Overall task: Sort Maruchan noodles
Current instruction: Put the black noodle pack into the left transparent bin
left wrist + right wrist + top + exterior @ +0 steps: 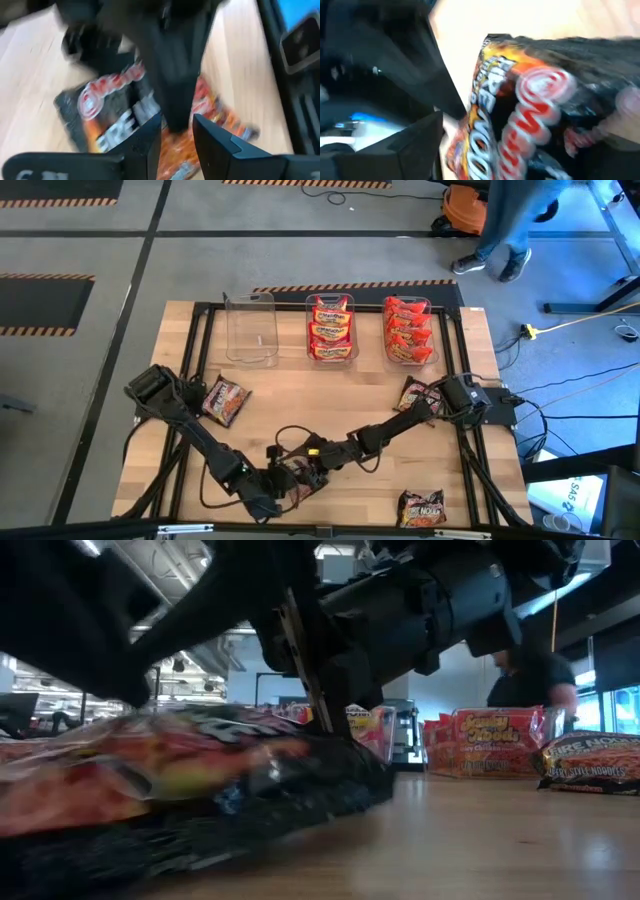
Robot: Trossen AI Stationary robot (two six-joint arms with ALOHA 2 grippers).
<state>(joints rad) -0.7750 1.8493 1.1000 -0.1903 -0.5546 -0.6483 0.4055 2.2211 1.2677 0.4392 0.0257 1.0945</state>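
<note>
High view — left gripper (290, 481) clamped on dark packet (226, 400), right gripper (432, 402) wide around the same one.

place: robotics lab / industrial test bay
floor: grey concrete (120, 270), black-orange hazard tape (350, 284) marking zones
bench: plywood table (340, 390) w/ black frame rails
cabling: loose cords, yellow plug (528, 331) on floor
bg: person (530, 675) standing behind table, open ceiling, strip lights, windows in low view
</note>
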